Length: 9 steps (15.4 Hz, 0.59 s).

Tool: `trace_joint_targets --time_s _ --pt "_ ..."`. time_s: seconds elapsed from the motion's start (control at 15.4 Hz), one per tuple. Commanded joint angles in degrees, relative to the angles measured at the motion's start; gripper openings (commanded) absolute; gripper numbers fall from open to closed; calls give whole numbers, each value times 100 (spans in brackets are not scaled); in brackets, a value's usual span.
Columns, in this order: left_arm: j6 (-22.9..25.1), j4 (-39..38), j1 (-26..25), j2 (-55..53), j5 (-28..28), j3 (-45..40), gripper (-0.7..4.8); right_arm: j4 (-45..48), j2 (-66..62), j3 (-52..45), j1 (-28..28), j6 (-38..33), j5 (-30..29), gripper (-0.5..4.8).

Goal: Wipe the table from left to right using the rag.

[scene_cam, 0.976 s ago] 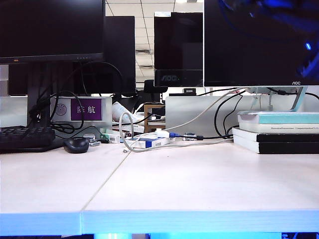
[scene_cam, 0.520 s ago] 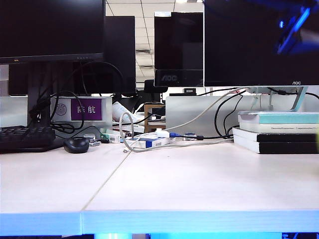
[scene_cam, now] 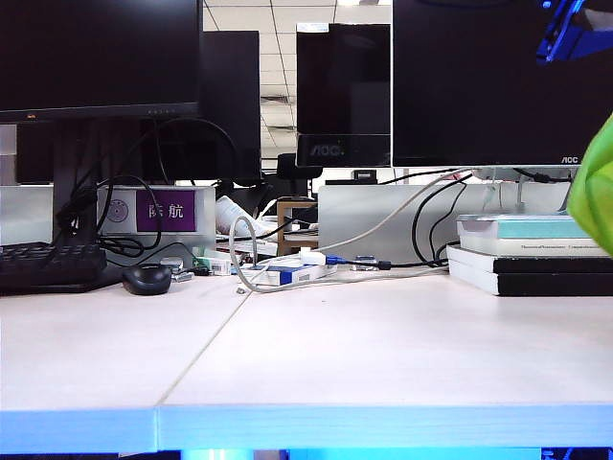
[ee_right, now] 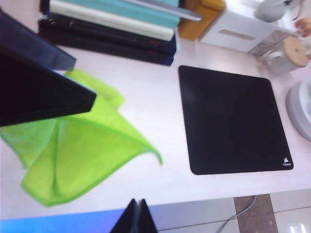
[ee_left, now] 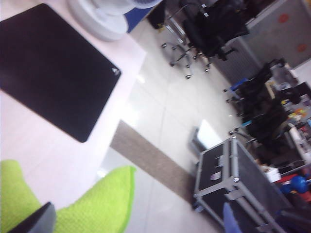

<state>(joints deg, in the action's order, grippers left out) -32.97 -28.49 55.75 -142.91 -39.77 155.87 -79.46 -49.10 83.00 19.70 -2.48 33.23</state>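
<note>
Exterior view first: only a blue arm part [scene_cam: 570,29] pokes in at about 1 o'clock. I can't tell which arm it belongs to. The rag [scene_cam: 596,192] hangs below it at 3 o'clock, clear of the table [scene_cam: 383,364] and in front of the books [scene_cam: 536,254]. The front half of the table is bare on both sides of the seam [scene_cam: 206,345], right out to the front edge. The clutter sits at the back: keyboard [scene_cam: 48,264] and mouse [scene_cam: 147,278] around 9 o'clock, with monitors [scene_cam: 498,77] across 12.

In the left wrist view, the left gripper [ee_left: 129,224] is up over the table's edge. One dark finger [ee_left: 34,221] is right against the bunched rag [ee_left: 92,204]. The fingers look spread far apart, and the cloth isn't actually pinched, just caught there. A black mouse pad [ee_left: 53,68] lies flat near the table edge. Past that is shiny floor [ee_left: 160,121], a black flight case [ee_left: 238,179] and office chairs [ee_left: 204,34].

In the right wrist view, the right gripper [ee_right: 138,218] is clenched tight on nothing and hangs over the table's front edge. The left arm [ee_right: 34,92] covers part of the rag [ee_right: 82,150], which droops in folds between the books [ee_right: 107,29] and the front edge. The mouse pad [ee_right: 231,119] sits apart from the rag, with a strip of bare table [ee_right: 146,87] between them.
</note>
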Motion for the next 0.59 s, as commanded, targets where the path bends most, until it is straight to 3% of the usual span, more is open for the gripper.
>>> trace_joint_targets --time_s 0.07,0.13,0.2,0.26,0.59 --pt "-114 208 -17 140 -57 20 479 184 98 17 -2 0 72 -5" --pt "-105 221 -20 166 -57 20 479 216 111 17 -2 0 72 -1" --pt "-9 243 -39 208 -59 20 479 269 133 17 -2 0 72 92" --pt "-9 247 -57 223 -70 20 479 337 149 17 -2 -2 72 242" --pt "-2 247 -116 247 -168 20 479 435 155 17 -2 -4 72 243"
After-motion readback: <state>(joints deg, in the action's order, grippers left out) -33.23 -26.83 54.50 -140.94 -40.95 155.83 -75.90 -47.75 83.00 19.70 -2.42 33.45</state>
